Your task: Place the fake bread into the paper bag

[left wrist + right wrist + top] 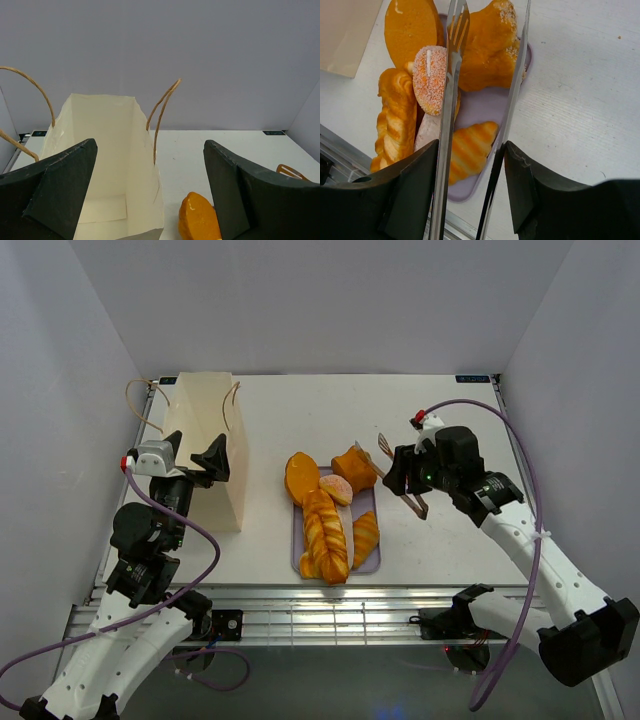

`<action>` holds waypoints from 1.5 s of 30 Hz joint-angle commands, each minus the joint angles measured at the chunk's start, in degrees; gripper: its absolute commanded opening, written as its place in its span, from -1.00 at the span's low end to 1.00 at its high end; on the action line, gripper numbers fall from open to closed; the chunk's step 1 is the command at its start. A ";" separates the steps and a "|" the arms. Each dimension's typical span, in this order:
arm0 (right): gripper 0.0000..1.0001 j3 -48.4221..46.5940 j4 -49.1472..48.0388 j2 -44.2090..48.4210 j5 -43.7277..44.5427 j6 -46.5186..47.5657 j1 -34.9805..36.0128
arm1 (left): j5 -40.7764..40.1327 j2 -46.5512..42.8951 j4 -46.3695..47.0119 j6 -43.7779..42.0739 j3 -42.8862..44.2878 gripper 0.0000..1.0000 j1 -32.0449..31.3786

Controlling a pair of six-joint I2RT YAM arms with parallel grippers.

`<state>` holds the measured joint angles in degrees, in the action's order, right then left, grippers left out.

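Shows the fake bread (pixel 328 520) heaped on a lilac tray (pixel 490 107) mid-desk (pixel 300 410), with the paper bag (pixel 205 430) at 9 o'clock of it, well apart. Clamps metal tongs (pixel 451 100) between the half-closed fingers of the right hand (pixel 400 475) at the tray's 3 o'clock, tips over the pastries. Holds the left hand (pixel 192 455) wide open and empty at the bag's mouth.

The tall cream cord-handled paper bag (pixel 205 440) looks matt and faintly creased. The orange-golden toy pastries (pixel 405 30) shine like glossy plastic; one small round bun (pixel 429 75) is grainy. The slim metal tongs (pixel 449 100) gleam, polished; the lilac rectangular tray (pixel 485 107) is smooth.
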<state>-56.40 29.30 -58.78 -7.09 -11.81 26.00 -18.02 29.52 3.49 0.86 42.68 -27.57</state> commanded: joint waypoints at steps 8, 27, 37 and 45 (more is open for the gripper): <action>0.17 1.20 -9.52 -4.32 -2.93 -1.98 -0.16 | -0.17 0.01 0.64 -0.51 -0.31 0.96 -0.29; 0.15 8.23 -14.53 -4.85 -7.05 -7.26 -3.76 | 0.36 -0.16 0.47 -0.34 -0.14 0.96 -0.38; 0.09 9.82 -17.08 -4.67 -14.61 -10.07 -6.57 | 0.18 -0.43 0.47 -0.42 -0.14 0.96 -0.38; -0.05 9.47 -17.00 -3.62 -18.22 -11.21 -7.63 | 0.09 -0.78 0.47 -0.51 -0.14 0.96 -0.46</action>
<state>-46.33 14.94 -63.83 -21.93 -22.15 18.74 -18.00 29.43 3.49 0.84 42.68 -27.62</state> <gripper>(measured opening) 0.494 0.979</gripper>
